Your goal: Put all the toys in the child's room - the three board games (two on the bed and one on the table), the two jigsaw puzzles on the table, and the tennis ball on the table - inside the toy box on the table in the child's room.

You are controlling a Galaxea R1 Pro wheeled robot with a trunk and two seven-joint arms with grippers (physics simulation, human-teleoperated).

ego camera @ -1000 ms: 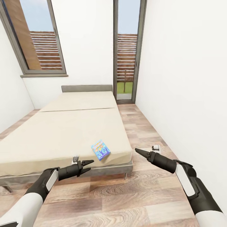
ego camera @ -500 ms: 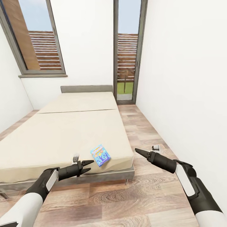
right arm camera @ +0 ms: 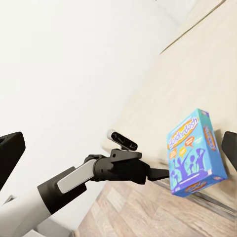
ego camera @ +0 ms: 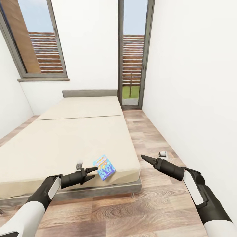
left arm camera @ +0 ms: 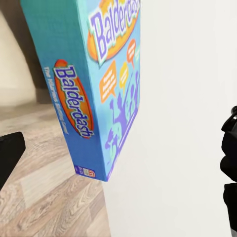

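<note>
Stretching across the room, the bed carries a small blue board game near its foot corner. The left gripper hovers just beside that box, fingers parted narrowly, holding nothing. The right gripper hangs well apart over the floor, fingers spread wide open.

A wood-plank floor runs between white walls toward a tall narrow glass door with slatted fencing and grass beyond it, and a grey-framed window sits in the far wall to its left.
</note>
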